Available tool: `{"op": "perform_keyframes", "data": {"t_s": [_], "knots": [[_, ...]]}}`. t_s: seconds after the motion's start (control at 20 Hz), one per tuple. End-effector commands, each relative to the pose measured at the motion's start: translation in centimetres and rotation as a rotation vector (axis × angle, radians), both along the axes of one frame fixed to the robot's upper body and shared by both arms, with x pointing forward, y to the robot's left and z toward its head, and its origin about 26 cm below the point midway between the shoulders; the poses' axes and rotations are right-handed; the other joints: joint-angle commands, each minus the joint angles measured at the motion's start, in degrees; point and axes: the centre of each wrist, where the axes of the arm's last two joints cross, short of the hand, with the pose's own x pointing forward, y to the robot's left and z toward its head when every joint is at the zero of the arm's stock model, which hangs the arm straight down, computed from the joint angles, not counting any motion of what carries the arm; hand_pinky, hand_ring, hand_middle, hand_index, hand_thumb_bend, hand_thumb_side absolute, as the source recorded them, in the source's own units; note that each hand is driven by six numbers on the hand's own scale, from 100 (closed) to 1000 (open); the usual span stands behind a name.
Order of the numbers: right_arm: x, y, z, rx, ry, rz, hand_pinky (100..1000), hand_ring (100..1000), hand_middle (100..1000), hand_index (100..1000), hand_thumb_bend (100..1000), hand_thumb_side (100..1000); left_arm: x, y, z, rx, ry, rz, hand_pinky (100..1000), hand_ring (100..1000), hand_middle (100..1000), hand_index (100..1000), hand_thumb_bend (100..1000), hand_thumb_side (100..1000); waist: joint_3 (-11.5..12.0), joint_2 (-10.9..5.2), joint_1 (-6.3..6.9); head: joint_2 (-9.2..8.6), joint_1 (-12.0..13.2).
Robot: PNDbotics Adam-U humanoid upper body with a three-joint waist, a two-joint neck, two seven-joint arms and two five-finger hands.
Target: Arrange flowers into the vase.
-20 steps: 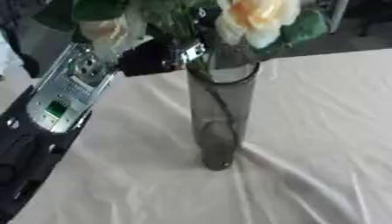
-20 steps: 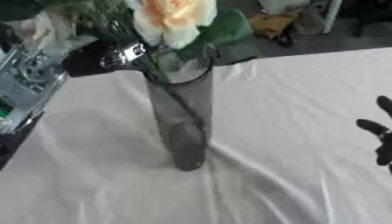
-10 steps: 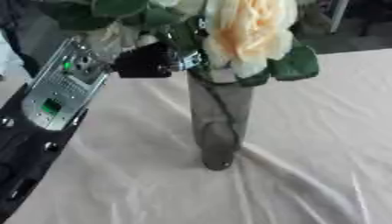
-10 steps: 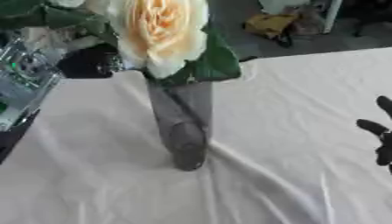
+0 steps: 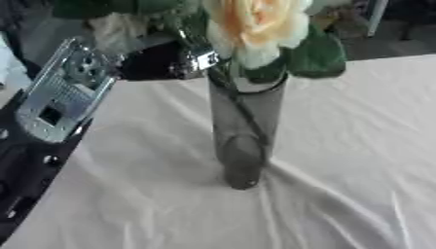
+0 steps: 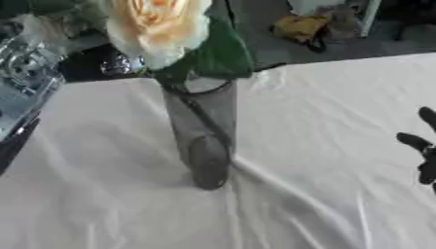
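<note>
Now the rose (image 5: 255,26) stands in the vase (image 5: 245,131) beside the left hand (image 5: 166,61)

The left arm (image 5: 51,112) comes in from eight o'clock and runs up toward twelve, its silver forearm plate tilted (a dark square window sits in the plate). The left hand (image 5: 157,61) shows at about eleven o'clock as a black shape with a silver joint; whether its fingers are curled or straight cannot be made out. The right hand (image 6: 423,160) rests at three o'clock, only black fingers (image 6: 413,142) showing at the edge, spread apart and relaxed, holding nothing.
</note>
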Motion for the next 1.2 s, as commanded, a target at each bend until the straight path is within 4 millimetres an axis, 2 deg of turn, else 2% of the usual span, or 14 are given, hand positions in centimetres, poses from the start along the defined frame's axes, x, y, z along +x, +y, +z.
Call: {"op": "perform_keyframes", "data": {"t_s": [0.05, 0.3, 0.55, 0.7, 0.75, 1.2], "knots": [[-0.3, -0.25, 0.77, -0.021, -0.022, 0.003, 814, 983, 308, 496, 100, 1000, -0.68, 1.0, 1.56, 0.002, -0.037, 0.015, 897, 919, 872, 1000, 157, 1000, 0.2, -2.33, 0.18, 0.29, 0.1], [-0.3, -0.26, 0.79, -0.024, -0.019, 0.004, 814, 984, 308, 496, 100, 1000, -0.78, 1.23, 1.95, 0.049, -0.046, 0.027, 919, 930, 886, 1000, 102, 1000, 0.4, -2.45, 0.31, 0.43, 0.1], [-0.29, -0.29, 0.84, -0.023, -0.018, 0.005, 814, 983, 309, 496, 100, 1000, -0.52, 1.48, 2.07, 0.097, -0.052, 0.049, 914, 929, 887, 1000, 100, 1000, 0.3, -2.55, 0.44, 0.39, 0.3], [-0.28, -0.29, 0.88, -0.023, -0.018, 0.006, 814, 983, 309, 497, 100, 1000, -0.36, 1.53, 2.06, 0.094, -0.033, 0.04, 924, 931, 891, 1000, 100, 929, 0.3, -2.58, 0.53, 0.31, 0.3], [-0.28, -0.28, 0.88, -0.023, -0.017, 0.006, 815, 983, 309, 497, 100, 1000, -0.34, 1.51, 2.06, 0.089, -0.025, 0.03, 927, 931, 891, 1000, 100, 1000, 0.3, -2.59, 0.54, 0.3, 0.3], [-0.25, -0.27, 0.93, -0.025, -0.017, 0.008, 815, 982, 309, 496, 100, 1000, -0.4, 1.6, 2.27, 0.024, -0.034, 0.027, 983, 947, 904, 1000, 100, 1000, 0.2, -2.61, 0.69, 0.12, 0.6]]}}
